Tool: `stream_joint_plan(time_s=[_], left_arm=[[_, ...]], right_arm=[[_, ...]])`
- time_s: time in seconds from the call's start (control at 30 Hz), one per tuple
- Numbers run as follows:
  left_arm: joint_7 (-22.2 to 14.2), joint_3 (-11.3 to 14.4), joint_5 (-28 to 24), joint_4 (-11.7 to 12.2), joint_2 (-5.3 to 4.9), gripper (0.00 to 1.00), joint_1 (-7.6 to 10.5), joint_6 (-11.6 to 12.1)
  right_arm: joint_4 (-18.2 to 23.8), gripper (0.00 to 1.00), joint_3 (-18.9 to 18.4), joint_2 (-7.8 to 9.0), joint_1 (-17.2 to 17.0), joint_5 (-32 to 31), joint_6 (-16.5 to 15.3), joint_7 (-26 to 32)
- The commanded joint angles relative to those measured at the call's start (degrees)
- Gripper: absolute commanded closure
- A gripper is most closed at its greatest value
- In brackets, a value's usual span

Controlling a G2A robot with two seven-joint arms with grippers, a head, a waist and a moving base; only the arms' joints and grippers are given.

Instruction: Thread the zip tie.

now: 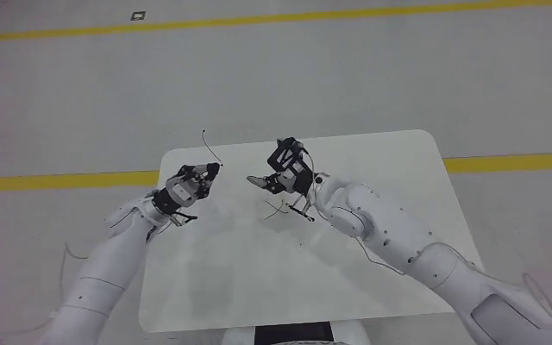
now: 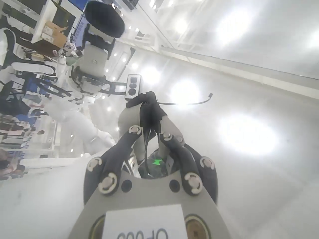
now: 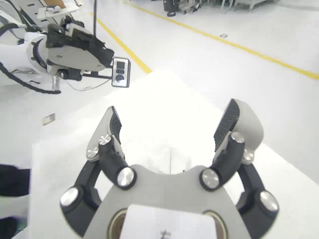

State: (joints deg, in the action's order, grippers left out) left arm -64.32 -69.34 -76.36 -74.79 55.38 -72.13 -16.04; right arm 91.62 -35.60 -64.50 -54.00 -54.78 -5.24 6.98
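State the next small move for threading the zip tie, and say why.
Probably bring the right gripper to the free end of the zip tie: the left gripper is shut on the tie, whose length sticks out unheld, while the right one is open, empty, apart from it.

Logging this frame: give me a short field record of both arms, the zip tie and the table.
left tool: shut on the zip tie, over the table's far left corner
zip tie: thin black strip, one end pinched, the rest sticking out free
right tool: open, empty, above the table, apart from the tie
threading: not yet done
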Motion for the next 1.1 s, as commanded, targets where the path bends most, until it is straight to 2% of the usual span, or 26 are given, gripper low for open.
stream_joint_plan(time_s=[0.0,0.13,0.2,0.33,0.7,0.93,1.07], left_arm=[[0.0,0.0,0.1,0.0,-0.01,1.0,0.01,0.1],[0.0,0.0,0.1,0.0,-0.01,1.0,0.01,0.1],[1.3,0.1,-1.8,-0.4,0.24,1.0,-0.38,0.0],[2.8,0.3,-4.4,-1.0,0.65,1.0,-0.73,-0.1],[5.4,1.4,-5.9,-1.6,1.6,1.0,-0.44,0.5],[5.5,1.4,-5.9,-1.7,1.62,1.0,-0.44,0.6],[5.5,1.4,-5.9,-1.7,1.62,1.0,-0.44,0.6]], right_arm=[[0.0,0.0,0.0,0.02,0.0,1.6,-0.1,0.9],[0.0,0.0,0.0,0.02,0.0,1.6,-0.1,0.9],[0.0,0.0,0.0,-0.02,-0.4,0.9,-0.5,0.7],[0.3,0.0,-0.7,-0.46,-1.6,-1.6,0.6,-3.1],[-0.4,0.0,0.4,-3.2,-2.1,-6.3,4.9,-8.9],[-0.4,0.0,0.3,-3.21,-2.3,-6.4,4.9,-8.8],[0.5,0.0,-0.1,-3.58,-3.1,-9.6,5.6,-8.1]])
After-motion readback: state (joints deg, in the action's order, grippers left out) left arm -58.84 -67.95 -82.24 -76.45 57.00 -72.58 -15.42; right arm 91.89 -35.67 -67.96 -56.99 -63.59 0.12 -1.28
